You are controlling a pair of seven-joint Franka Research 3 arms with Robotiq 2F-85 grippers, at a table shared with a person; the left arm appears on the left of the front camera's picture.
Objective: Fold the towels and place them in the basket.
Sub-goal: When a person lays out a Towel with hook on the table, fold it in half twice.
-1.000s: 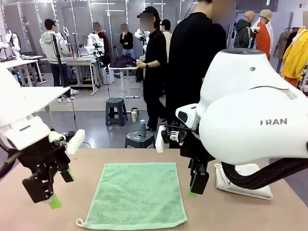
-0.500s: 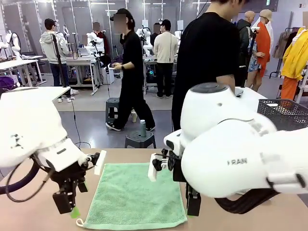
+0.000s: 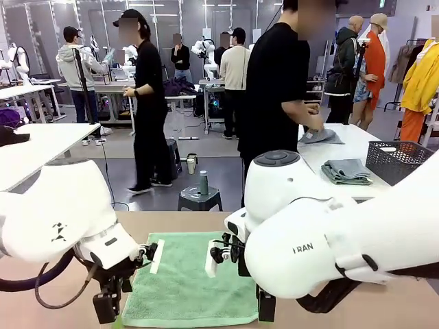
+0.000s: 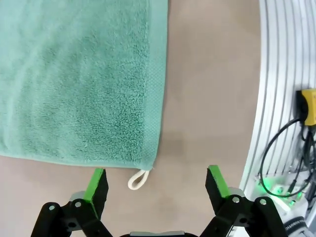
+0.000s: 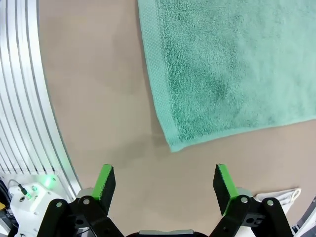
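Left wrist view: our left end effector (image 4: 155, 178) hangs wide open, empty, over the loop (image 4: 137, 178) of the green rectangular terry towel (image 4: 74, 74). Our right end effector (image 5: 164, 178) is equally open, empty.

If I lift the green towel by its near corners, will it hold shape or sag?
Probably floppy: the green towel is single-layer terry lying flat on the table, so it should drape and feel light. Its pile looks grippy, unlikely to slip.

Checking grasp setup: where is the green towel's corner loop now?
In the left wrist view, the loop lies on the table at the green towel's corner, between the open left pincer's fingers, touching neither.
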